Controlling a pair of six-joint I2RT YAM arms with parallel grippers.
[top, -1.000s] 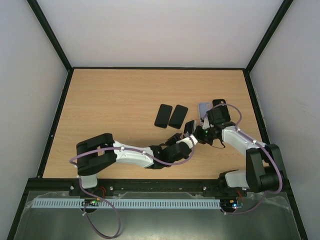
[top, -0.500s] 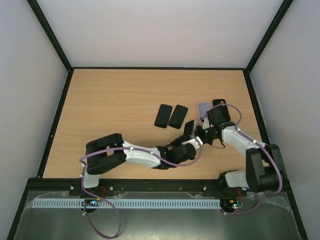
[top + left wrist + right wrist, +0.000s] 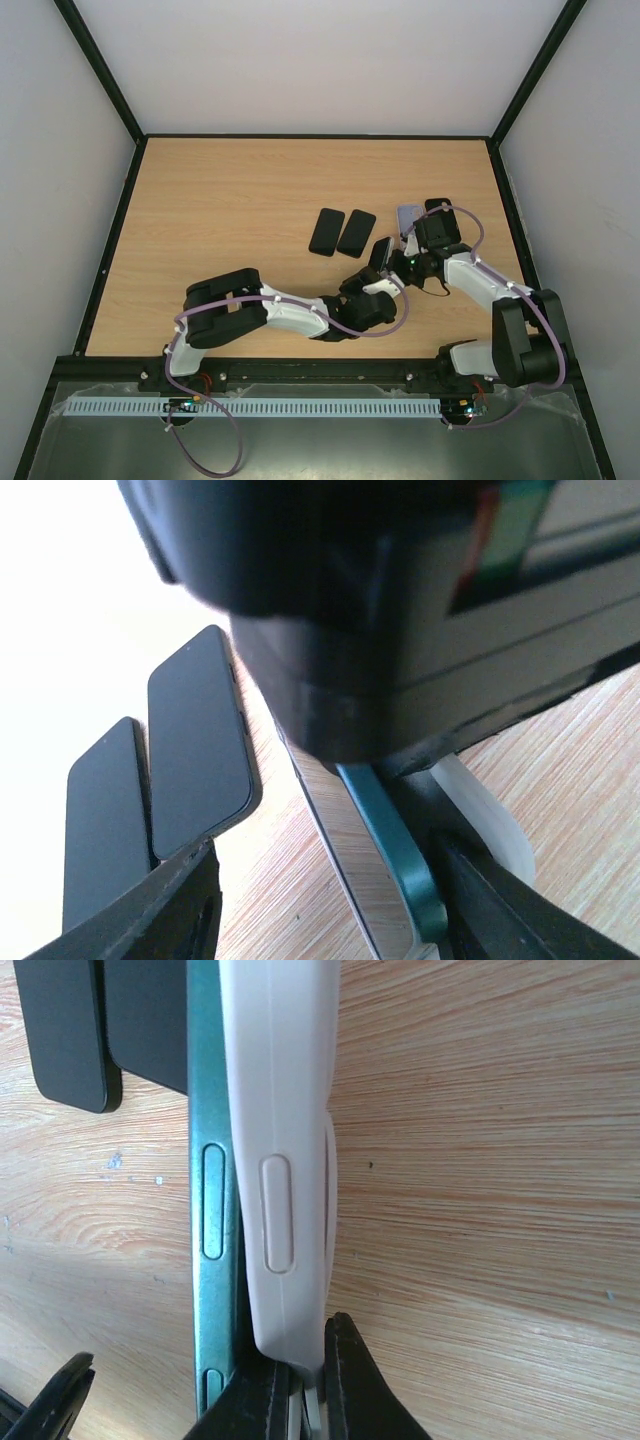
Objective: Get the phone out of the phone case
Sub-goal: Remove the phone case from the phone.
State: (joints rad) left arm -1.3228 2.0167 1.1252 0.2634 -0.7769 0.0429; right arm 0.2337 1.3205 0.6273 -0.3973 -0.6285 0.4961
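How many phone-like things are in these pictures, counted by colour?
Black: 3 (left black slab, right black slab, far black slab)
Pale lilac: 1 (lilac slab)
Teal: 1 (phone)
White: 1 (phone case)
Total: 6

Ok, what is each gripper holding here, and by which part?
Right gripper pinches the white case by its side wall, near one end. Left gripper stands open around the teal phone, no hold visible.

Satin metallic teal phone (image 3: 212, 1210) edge; smooth matt white phone case (image 3: 285, 1160); wood-grain table (image 3: 480, 1160).
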